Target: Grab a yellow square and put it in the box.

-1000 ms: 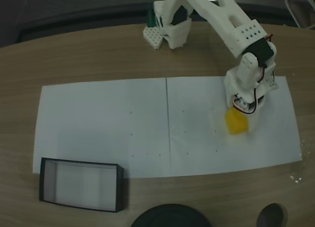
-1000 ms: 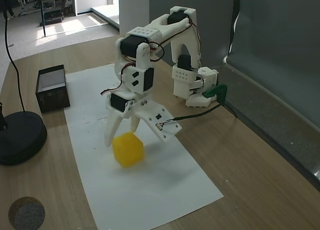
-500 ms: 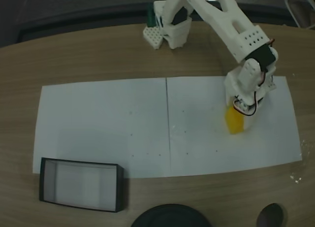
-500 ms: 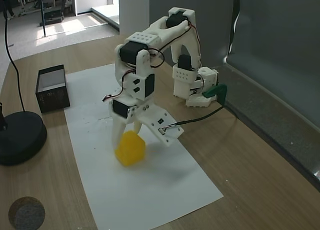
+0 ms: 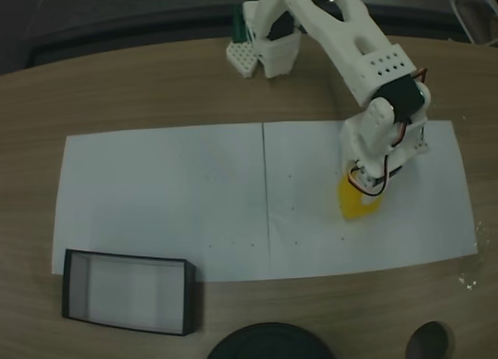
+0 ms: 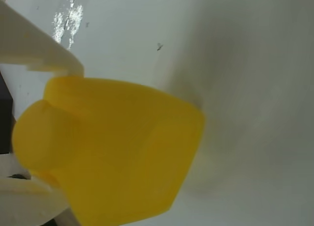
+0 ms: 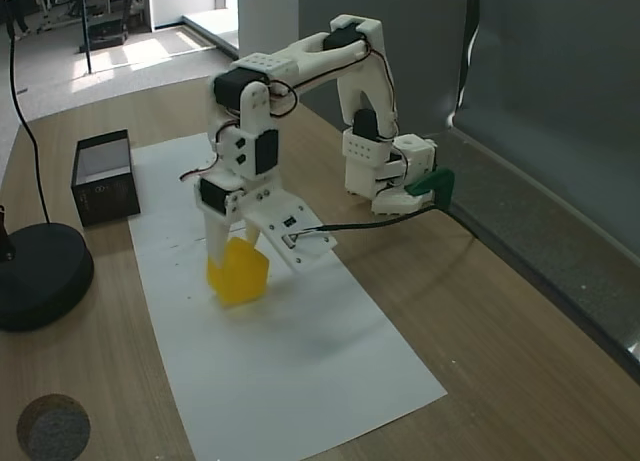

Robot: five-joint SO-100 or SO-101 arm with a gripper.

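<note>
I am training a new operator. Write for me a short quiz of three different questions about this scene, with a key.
1. True or false: the pincer grips the yellow square.
2. Where is the box in the fixed view from above? A: lower left, B: upper right.
3. Fill in: the yellow square is above the white ____.

Key: 1 true; 2 A; 3 paper.

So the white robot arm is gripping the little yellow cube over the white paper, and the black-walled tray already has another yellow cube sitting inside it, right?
Not quite. The white arm's gripper does hold the small yellow cube over the white paper sheet, but the shallow black-walled tray holds no cube: a fixed view from above shows only its bare pale floor.
</note>
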